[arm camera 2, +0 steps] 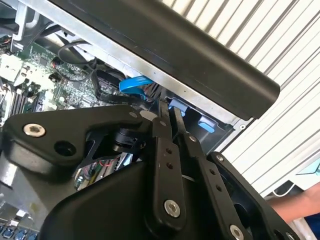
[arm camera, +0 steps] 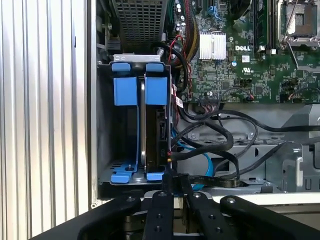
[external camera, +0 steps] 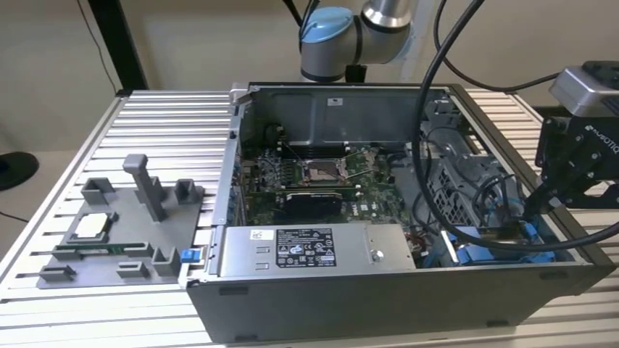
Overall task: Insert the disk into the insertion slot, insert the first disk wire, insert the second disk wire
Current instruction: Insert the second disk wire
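While hanging at the near rim of the slot, holds the jaws of the gripper pressed together, probably for wire work; cannot tell whether pinching anything. Just beyond, finds the disk seated on edge inside it, black wires loose farther off by the circuit board.

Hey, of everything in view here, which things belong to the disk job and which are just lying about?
Job:
- disk, standing in the insertion slot
- gripper, at the slot's edge

Just lying about:
- power-supply box
- grey fixture tray
- motherboard
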Robot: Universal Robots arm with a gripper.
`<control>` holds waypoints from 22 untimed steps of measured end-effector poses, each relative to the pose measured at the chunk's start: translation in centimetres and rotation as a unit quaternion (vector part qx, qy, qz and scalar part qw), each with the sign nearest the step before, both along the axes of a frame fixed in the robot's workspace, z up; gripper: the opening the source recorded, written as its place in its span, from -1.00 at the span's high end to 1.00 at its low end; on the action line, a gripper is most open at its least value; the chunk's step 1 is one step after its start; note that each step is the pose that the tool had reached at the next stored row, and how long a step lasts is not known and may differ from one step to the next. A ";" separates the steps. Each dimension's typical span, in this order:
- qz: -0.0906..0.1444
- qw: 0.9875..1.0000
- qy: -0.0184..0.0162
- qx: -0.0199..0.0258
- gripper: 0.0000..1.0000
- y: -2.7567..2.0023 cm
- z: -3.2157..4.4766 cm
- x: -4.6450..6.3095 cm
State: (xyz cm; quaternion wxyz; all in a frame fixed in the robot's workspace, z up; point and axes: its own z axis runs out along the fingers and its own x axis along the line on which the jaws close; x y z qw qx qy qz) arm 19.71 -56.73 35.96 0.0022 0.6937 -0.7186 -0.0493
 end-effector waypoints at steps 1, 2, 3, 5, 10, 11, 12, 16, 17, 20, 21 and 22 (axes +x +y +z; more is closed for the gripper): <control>0.000 1.000 0.000 0.000 1.00 0.00 0.01 0.0; 0.000 1.000 0.000 0.000 1.00 0.00 0.15 0.0; 0.000 1.000 0.000 0.000 1.00 0.00 0.47 0.0; 0.000 1.000 0.000 0.000 1.00 -0.02 1.13 -0.2; 0.000 1.000 -0.005 0.000 1.00 -0.21 1.82 -1.7; 0.000 1.000 -0.006 0.000 1.00 -0.25 1.87 -2.1; 0.000 1.000 -0.007 0.000 1.00 -0.29 1.92 -2.5; 0.000 1.000 -0.013 0.000 1.00 -0.48 1.99 -4.2; 0.000 1.000 -0.014 0.000 1.00 -0.53 1.99 -4.6; 0.000 1.000 -0.021 0.000 1.00 -0.71 1.98 -5.7; 0.000 1.000 -0.024 0.000 1.00 -0.79 1.96 -6.0; 0.000 1.000 -0.027 0.001 1.00 -0.88 1.92 -6.2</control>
